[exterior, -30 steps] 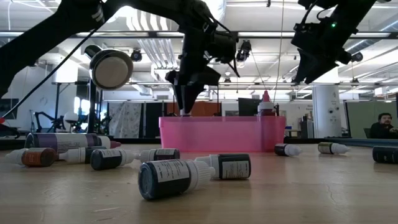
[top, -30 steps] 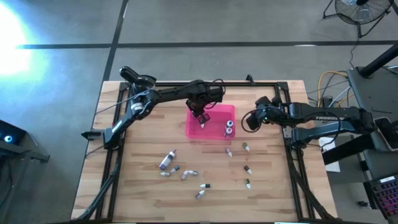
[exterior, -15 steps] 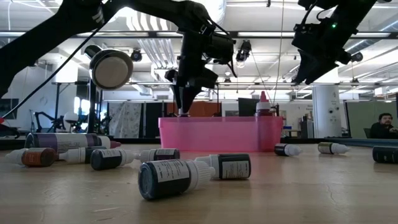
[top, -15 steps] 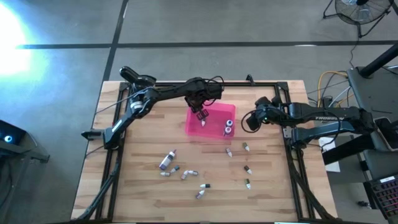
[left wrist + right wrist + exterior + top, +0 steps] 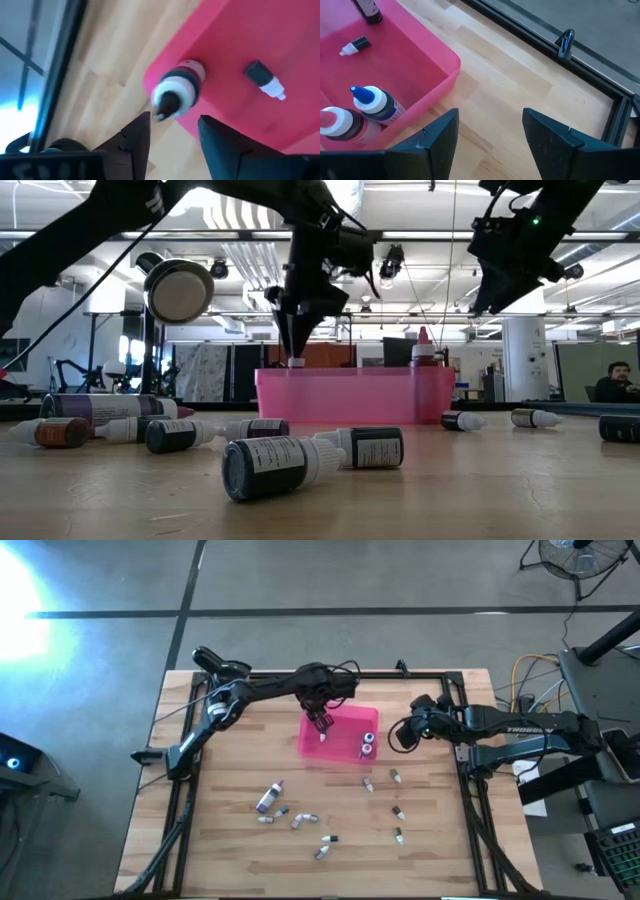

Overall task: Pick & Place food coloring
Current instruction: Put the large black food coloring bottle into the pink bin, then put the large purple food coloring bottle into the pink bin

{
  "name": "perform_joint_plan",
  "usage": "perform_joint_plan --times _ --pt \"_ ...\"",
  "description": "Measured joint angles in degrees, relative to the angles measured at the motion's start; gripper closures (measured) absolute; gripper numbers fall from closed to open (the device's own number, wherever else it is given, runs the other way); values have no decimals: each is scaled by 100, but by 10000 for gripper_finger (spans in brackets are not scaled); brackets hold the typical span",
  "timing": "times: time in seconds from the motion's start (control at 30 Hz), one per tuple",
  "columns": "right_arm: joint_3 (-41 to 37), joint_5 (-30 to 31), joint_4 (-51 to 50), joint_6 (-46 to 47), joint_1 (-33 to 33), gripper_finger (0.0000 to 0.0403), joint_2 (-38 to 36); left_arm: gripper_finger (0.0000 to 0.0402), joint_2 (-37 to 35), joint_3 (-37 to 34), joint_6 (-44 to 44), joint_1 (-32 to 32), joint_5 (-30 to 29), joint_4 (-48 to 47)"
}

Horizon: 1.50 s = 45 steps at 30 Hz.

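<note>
Now | my left jaws (image 5: 322, 726) open above tray (image 5: 345, 752) | bottle (image 5: 178, 90) upright just beneath them | right jaws (image 5: 398, 732) open, waiting beside tray | left arm nearer.

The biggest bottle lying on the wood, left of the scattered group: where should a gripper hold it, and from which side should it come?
Grip the biggest bottle across the middle of its body, coming straight down from above. It lies flat and slanted, cap toward the pink tray, so turn the grip crosswise to that slant.
</note>
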Motion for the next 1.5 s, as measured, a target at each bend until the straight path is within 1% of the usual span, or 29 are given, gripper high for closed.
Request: perform_joint_plan --times 0.13,0.27,0.43,0.5,0.57,0.63,0.77,0.83,0.93,1.03,1.1,1.2,1.3,1.5 --pt "0 7 15 -1 -2 189 0 262 -363 0 -114 -65 -228 -1" --pt "0 9 25 1 -2 189 2 262 -942 -2 -448 -189 -227 -21" --pt "0 7 32 2 0 189 4 262 -1698 -26 -956 -551 275 -414" --pt "0 7 52 3 -2 189 7 262 -1988 -210 -1218 -721 508 -392" --pt "-7 7 65 3 -2 189 9 262 -2210 -529 -1478 -897 670 -370" --pt "-13 5 71 3 -2 189 11 262 -2416 -997 -1810 -1050 881 -389" --pt "-26 2 77 3 -2 189 22 262 -2733 -2213 -2437 -1330 1710 -386" --pt "-26 0 86 3 -2 189 40 262 -2865 -2881 -2643 -1467 1980 -206" --pt "-31 -13 97 3 -2 189 44 262 -2999 -3854 -3027 -1640 2241 407" --pt "-33 -72 108 4 -2 189 50 261 -3105 -4709 -3337 -1799 2852 1401" --pt "-33 -161 111 5 -2 189 50 261 -3190 -5197 -3598 -1926 3083 2093" --pt "-33 -232 106 5 0 189 50 261 -3249 -5783 -4059 -2077 3156 2838" --pt "-33 -260 104 5 0 189 50 261 -3250 -6135 -4361 -2158 3088 3298" --pt "-37 -271 100 -18 0 189 50 261 -3255 -6299 -4535 -2226 2477 3445"
